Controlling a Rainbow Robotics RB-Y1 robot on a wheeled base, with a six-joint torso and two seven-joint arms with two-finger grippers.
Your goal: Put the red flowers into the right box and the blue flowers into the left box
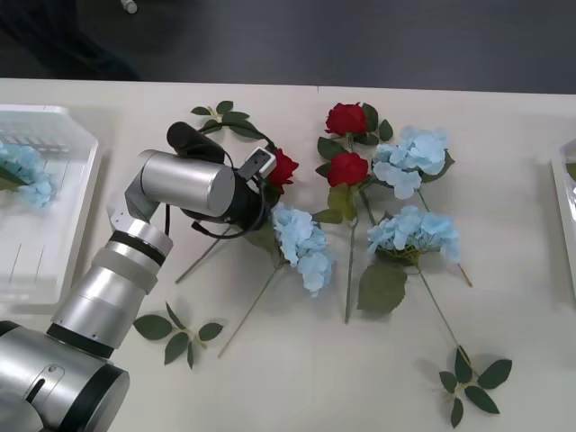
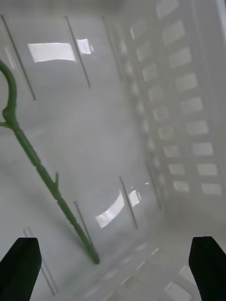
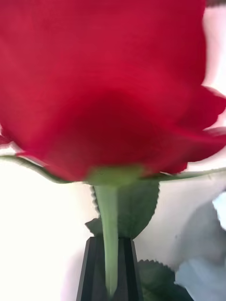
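- Tabletop [image 1: 297, 378]: right box [image 1: 564, 193] at far right edge, well apart from L arm; carry must cross there.
- Left tool [image 3: 108, 268]: closed on red rose [image 1: 283, 167] stem, just below head.
- Right tool [image 2: 113, 263]: open, empty, over tray floor.

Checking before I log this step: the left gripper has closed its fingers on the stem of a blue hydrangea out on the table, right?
Not quite. The left gripper has its fingers closed on a stem, but it is the stem of a red rose, not a blue hydrangea; the left wrist view shows this. In the front view that rose lies on the table beside a blue hydrangea.
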